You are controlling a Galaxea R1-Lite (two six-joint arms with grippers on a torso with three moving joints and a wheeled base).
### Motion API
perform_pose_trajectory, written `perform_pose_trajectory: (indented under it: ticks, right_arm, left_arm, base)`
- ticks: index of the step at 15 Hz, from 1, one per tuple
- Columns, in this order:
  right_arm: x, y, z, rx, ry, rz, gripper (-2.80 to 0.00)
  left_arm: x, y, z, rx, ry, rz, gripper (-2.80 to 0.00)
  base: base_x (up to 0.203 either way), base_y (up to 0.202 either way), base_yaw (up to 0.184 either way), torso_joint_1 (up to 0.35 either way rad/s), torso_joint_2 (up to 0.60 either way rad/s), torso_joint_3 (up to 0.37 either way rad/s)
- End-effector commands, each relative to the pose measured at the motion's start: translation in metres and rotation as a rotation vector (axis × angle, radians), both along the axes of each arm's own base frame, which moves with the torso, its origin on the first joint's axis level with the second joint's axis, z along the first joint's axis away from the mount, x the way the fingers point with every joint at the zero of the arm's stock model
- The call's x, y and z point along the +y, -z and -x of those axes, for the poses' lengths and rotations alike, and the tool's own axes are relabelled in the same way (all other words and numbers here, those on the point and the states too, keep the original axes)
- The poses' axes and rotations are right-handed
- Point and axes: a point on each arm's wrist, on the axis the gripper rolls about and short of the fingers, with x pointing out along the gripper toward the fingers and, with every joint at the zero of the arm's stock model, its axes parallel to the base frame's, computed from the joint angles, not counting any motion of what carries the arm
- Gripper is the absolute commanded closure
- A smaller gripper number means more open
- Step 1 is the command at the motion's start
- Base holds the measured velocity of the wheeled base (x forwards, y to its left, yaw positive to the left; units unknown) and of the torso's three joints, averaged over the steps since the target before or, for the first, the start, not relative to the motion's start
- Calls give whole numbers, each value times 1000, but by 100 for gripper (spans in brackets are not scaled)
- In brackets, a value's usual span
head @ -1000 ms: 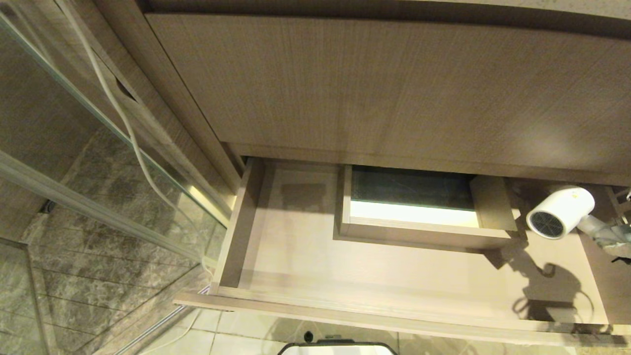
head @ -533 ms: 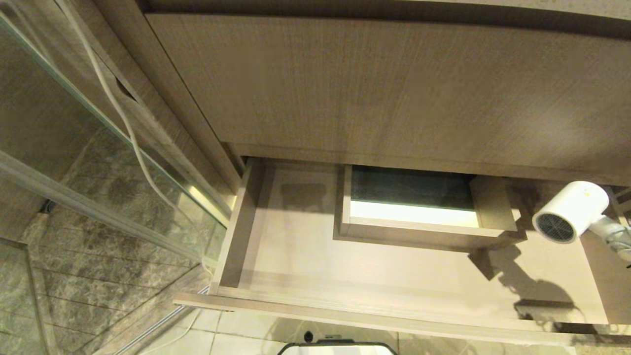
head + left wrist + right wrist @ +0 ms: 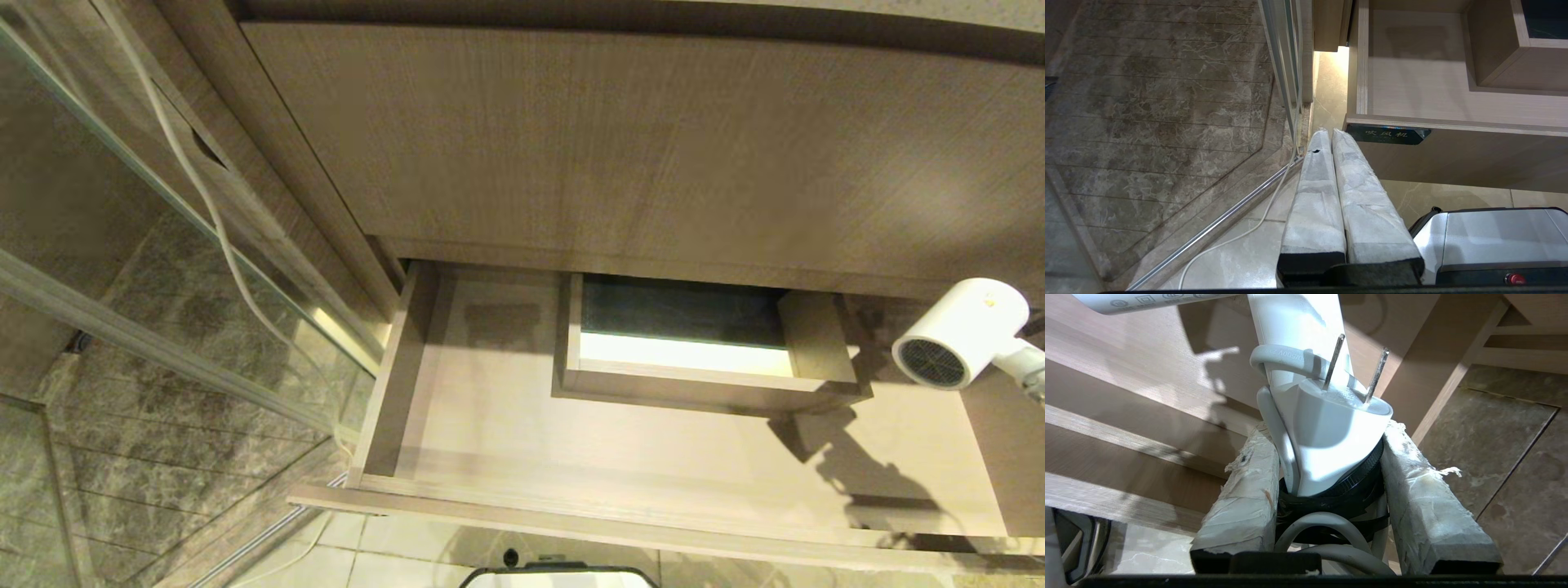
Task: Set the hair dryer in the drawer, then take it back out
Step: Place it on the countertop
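1. The wide, shallow light wood-grain drawer [image 3: 522, 425] stands pulled out, and nothing lies on its floor; only the boxed rectangular cutout [image 3: 694, 347] sits inside, at the back.
2. The small white hair dryer [image 3: 963, 331] with the round grey mesh grille hangs in the air above the drawer's right end, clear of the floor, with its shadow on the wood below.
3. The right gripper [image 3: 1331, 465] has its two tape-wrapped fingers [image 3: 1241, 498] clamped on the dryer's handle base, with the bundled white cord and the white two-pin plug [image 3: 1339, 412] squeezed between them and the barrel out beyond the fingertips.
4. The left gripper [image 3: 1329, 134] sits low by the drawer's left front corner, padded fingers [image 3: 1314, 196] pressed together, their tips just beside the small dark label [image 3: 1386, 134], holding nothing.
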Motion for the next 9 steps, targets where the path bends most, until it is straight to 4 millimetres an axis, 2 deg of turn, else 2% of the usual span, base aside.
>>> perform_pose_trajectory:
  ticks: [1,3,9]
  right_arm:
    - [4,-3,5,2,-4,1,0]
    - [8,-7,10,-9,1,11,0]
    - [32,-23,49,-57,52,49,0]
  left_arm:
    - [0,0,0,0,0,0,0]
    - [0,0,0,0,0,0,0]
    - [0,0,0,0,0,0,0]
  base:
    - [0,0,0,0,0,0]
    - [0,0,0,0,0,0]
    - [0,0,0,0,0,0]
